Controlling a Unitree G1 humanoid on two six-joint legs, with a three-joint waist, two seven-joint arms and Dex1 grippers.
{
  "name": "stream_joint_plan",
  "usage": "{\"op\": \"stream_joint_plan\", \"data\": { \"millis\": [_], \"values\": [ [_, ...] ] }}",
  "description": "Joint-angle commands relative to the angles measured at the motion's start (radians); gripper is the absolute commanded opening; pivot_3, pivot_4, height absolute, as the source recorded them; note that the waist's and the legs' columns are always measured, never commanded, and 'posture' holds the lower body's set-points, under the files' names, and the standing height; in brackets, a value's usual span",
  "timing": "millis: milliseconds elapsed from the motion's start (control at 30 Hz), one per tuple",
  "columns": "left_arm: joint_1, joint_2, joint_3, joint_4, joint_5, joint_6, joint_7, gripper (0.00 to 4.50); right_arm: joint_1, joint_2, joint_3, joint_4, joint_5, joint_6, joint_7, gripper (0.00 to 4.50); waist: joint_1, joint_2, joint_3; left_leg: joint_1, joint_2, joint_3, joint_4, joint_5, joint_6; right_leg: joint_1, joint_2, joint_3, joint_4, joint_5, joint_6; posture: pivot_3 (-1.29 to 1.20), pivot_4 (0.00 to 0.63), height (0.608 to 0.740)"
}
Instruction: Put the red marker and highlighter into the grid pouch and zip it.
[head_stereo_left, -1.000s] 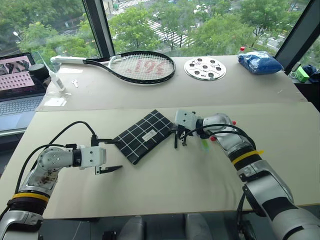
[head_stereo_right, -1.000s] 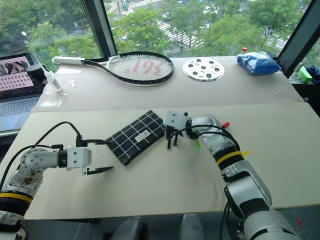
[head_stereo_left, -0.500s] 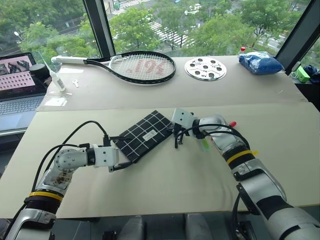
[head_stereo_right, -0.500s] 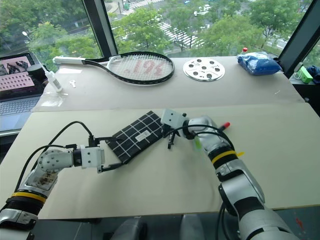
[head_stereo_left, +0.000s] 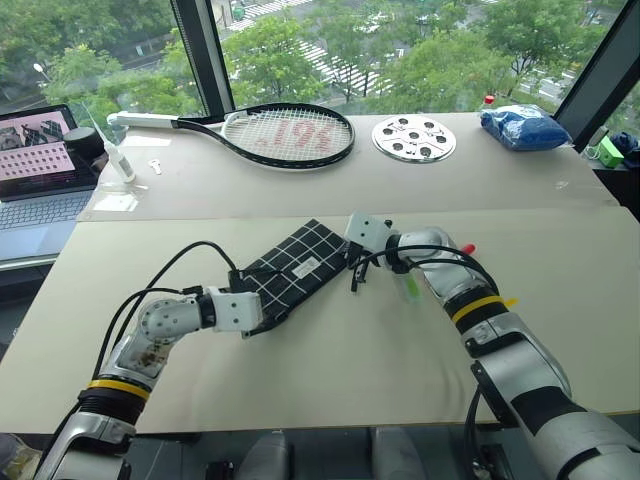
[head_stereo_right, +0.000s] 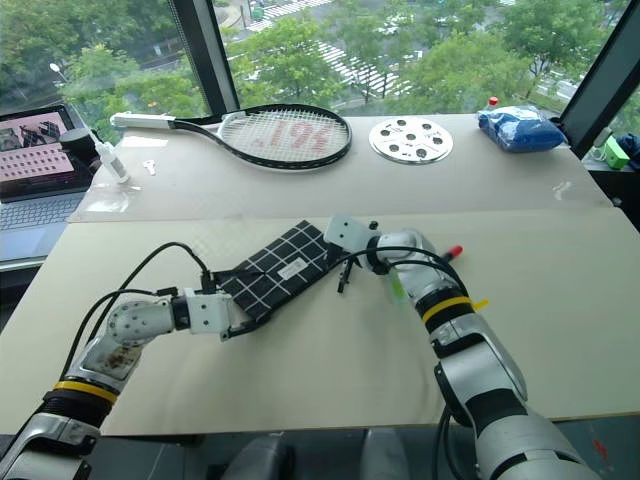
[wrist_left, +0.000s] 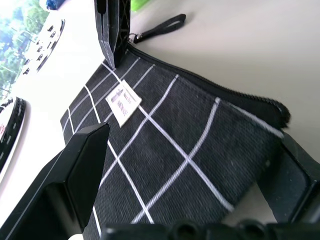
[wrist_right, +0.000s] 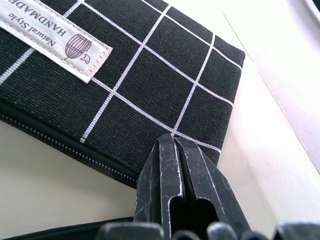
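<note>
The grid pouch (head_stereo_left: 297, 268) lies flat and slanted on the beige table (head_stereo_left: 330, 370), label up. My left gripper (head_stereo_left: 260, 300) is open, its two fingers (wrist_left: 65, 190) on either side of the pouch's near end (wrist_left: 165, 165). My right gripper (head_stereo_left: 354, 277) is shut, its tips resting on the pouch's far corner (wrist_right: 150, 75) beside the zipper, with the pull strap (wrist_left: 160, 27) lying loose next to it. The highlighter (head_stereo_left: 408, 288) lies just beyond, partly under my right forearm. Behind that arm, the red marker (head_stereo_left: 468, 248) shows its red end.
On the far table lie a tennis racket (head_stereo_left: 285, 135), a white perforated disc (head_stereo_left: 414, 138) and a blue bag (head_stereo_left: 520, 125). A laptop (head_stereo_left: 40, 170) and a white tube (head_stereo_left: 113, 158) are at the far left.
My left gripper has moved right, from open table beside the pouch to straddling the pouch's near end. The right gripper has stayed at the pouch's far corner.
</note>
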Motion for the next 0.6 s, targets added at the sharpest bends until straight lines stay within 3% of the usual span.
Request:
{"op": "stream_joint_plan", "data": {
  "millis": [33,167,267,433,600],
  "values": [
    [0.003,-0.015,-0.044,0.032,0.055,0.013,0.022,4.5,0.015,0.001,-0.007,-0.033,-0.002,0.017,0.006,0.08,0.0,0.0,0.0,0.0,0.0,0.0,0.0,0.0,0.0,0.0,0.0,0.0,0.0,0.0,0.0,0.0,0.15,0.74],
    [-0.01,-0.026,-0.051,0.04,0.068,0.019,0.048,4.5,0.024,0.003,-0.003,-0.048,-0.002,0.026,0.013,0.08,0.0,0.0,0.0,0.0,0.0,0.0,0.0,0.0,0.0,0.0,0.0,0.0,0.0,0.0,0.0,0.0,0.15,0.74],
    [-0.012,-0.025,-0.055,0.037,0.069,0.023,0.053,3.81,0.021,0.004,-0.003,-0.042,-0.004,0.028,0.01,0.0,-0.001,0.0,0.0,0.0,0.0,0.0,0.0,0.0,0.0,0.0,0.0,0.0,0.0,0.0,0.0,0.0,0.15,0.74],
    [-0.025,-0.029,-0.067,-0.014,0.072,0.074,0.048,1.88,0.019,0.006,-0.001,-0.035,-0.008,0.027,0.007,0.0,-0.002,0.0,0.0,0.0,0.0,0.0,0.0,0.0,0.0,0.0,0.0,0.0,0.0,0.0,0.0,0.0,0.15,0.74],
    [-0.03,-0.018,-0.074,-0.059,0.073,0.125,0.031,1.88,0.015,0.011,0.001,-0.022,-0.012,0.022,0.001,0.0,-0.002,0.0,0.0,0.0,0.0,0.0,0.0,0.0,0.0,0.0,0.0,0.0,0.0,0.0,0.0,0.0,0.15,0.74]
  ]
}}
